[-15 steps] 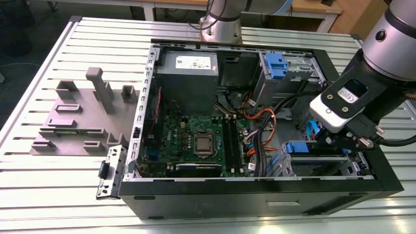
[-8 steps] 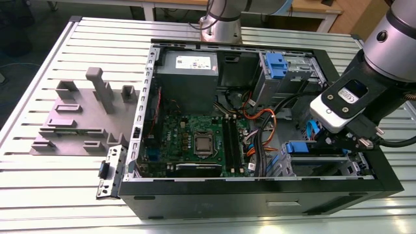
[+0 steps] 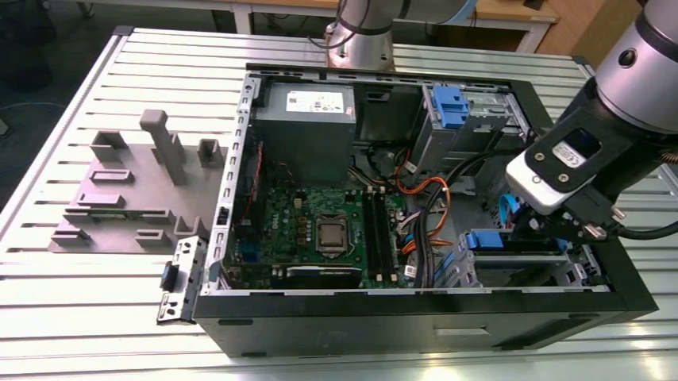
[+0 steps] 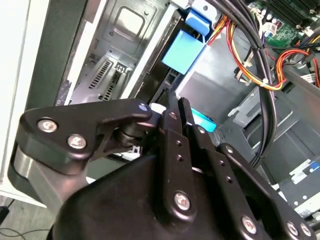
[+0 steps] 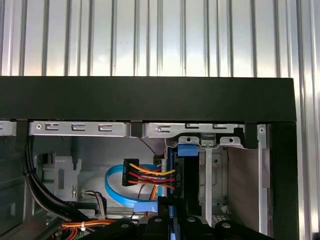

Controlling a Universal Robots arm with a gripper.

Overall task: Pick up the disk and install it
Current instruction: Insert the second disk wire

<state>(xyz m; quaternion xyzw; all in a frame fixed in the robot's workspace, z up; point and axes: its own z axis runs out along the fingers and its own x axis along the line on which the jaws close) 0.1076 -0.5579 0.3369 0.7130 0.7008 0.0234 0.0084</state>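
The open black computer case [image 3: 424, 317] lies on the slatted table. My gripper [image 3: 553, 232] hangs inside the case's corner toward the exterior view's right, over the metal drive bay [image 3: 519, 266]. In the first wrist view the disk [image 5: 182, 180] stands edge-on, with a blue side rail and a blue tab at its far end, and runs down between my gripper's [image 5: 172, 217] fingers beside the bay's metal wall. In the second wrist view the black fingers [image 4: 172, 117] sit close together with a strip of the disk's blue rail [image 4: 202, 121] showing past them.
A grey power supply box [image 3: 307, 119], the green motherboard [image 3: 317, 230] and orange, red and blue cables [image 3: 424, 198] fill the case. A blue latch piece [image 3: 450, 107] stands at the far bay. A grey fixture plate [image 3: 127, 190] lies on the table at the exterior view's left.
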